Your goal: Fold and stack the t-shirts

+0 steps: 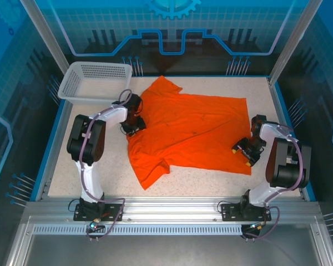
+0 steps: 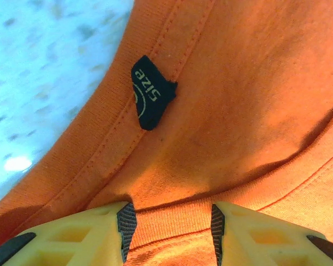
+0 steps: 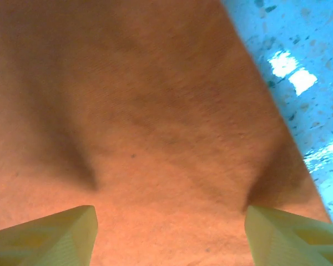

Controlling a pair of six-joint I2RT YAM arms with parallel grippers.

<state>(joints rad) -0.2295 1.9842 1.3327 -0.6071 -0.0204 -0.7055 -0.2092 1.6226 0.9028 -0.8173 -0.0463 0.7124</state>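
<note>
Yellow fingers of the left claw (image 2: 169,233) stand closest to the left wrist lens, drawn narrow with a ridge of orange collar band between their black pads. The cloth lies slack between them, so I judge it merely straddled rather than pinched. Just beyond lies the t-shirt (image 2: 238,111), with its black size label (image 2: 150,91) inside the neckline and the pale speckled desk (image 2: 44,66) showing past the collar edge. At the other wrist, the right claw (image 3: 169,233) is spread wide, its two tips set down on plain orange fabric close to an edge of the cloth. Creases run off from each tip, and nothing is gripped between them. From above, the garment lies flat in the middle of the desk with its long axis running left to right: the neck is at the left, under the left claw, and the hem is at the right, under the right claw, toward its near corner. One sleeve points away from the arms and the other points toward them. Each arm is therefore nearest its own end, and a fold would probably carry one end along that axis, or one long side over the other. Farthest off, the white mesh basket (image 1: 86,95) sits at the far left corner, apart from the cloth.
</note>
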